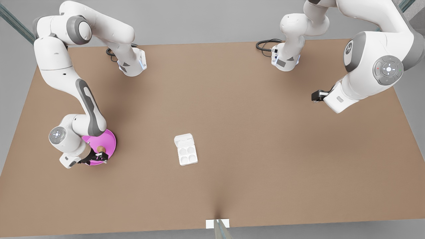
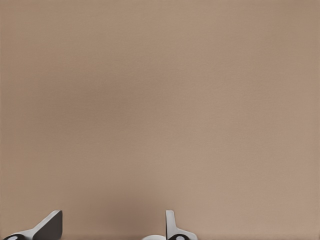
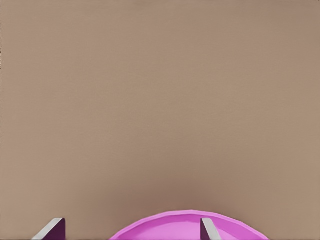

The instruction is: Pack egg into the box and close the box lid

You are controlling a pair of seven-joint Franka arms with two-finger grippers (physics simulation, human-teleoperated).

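Right gripper (image 1: 99, 158) beside egg (image 1: 101, 150), left gripper (image 1: 315, 96) idle

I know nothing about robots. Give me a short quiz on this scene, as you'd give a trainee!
1. True or false: the lid of the box is shut.
2. The egg lies on: A a box cup; B the plate; C the lid.
3. Fill in: the pincer hanging over the plate is the ____ one.

Key:
1. False; it stands open and the cups are empty.
2. B.
3. Right; the right pincer is open by the egg, while the left pincer waits open at the front view's right.
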